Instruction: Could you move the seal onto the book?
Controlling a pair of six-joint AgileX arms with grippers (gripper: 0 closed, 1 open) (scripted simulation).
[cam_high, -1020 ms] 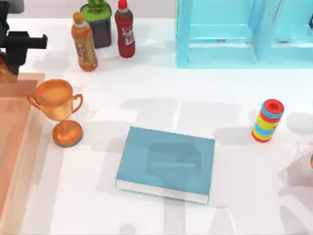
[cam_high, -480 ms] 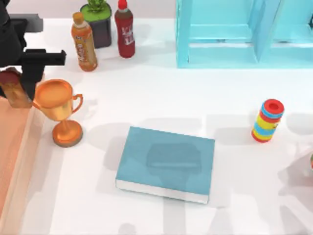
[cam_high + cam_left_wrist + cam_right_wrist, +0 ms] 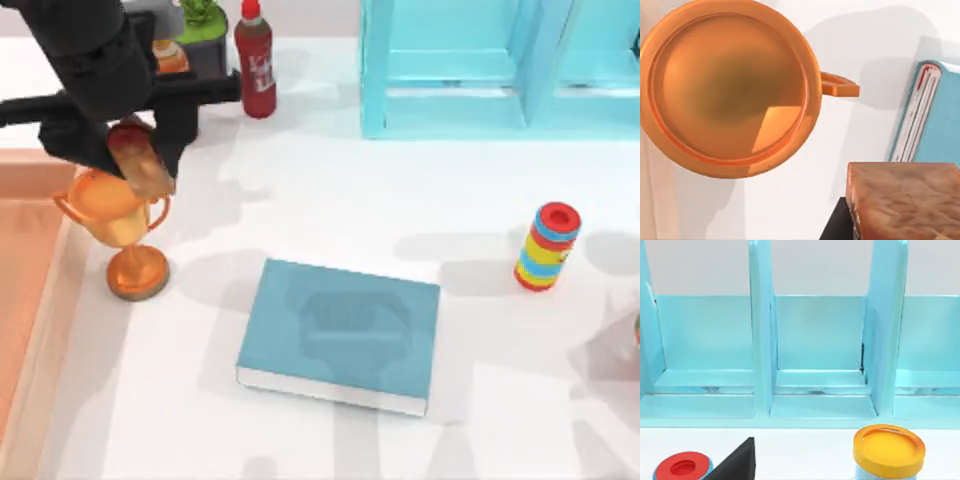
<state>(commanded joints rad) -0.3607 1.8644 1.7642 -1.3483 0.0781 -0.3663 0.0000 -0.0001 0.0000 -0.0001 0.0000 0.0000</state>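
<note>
1. Top view: my left gripper (image 3: 140, 160) is clamped on the seal (image 3: 138, 163), held in the air over the trophy (image 3: 118, 225) at the table's left.
2. Book (image 3: 340, 335) lies flat mid-table, well apart from the seal.
3. Left wrist view: seal (image 3: 905, 200) above trophy (image 3: 727, 87), book (image 3: 935, 120) beyond.

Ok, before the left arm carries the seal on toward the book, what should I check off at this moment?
1. Seal held by the left gripper: ok, it hangs tilted under the arm, off the table.
2. Seal clear of the trophy: cannot tell; the left wrist view looks straight down into the cup, with the seal beside it.
3. Book cover free for landing: ok, nothing lies on it.
4. Path from trophy to book: ok, bare table between them.
5. Red bottle away from the path: ok, it stands behind the arm.
</note>
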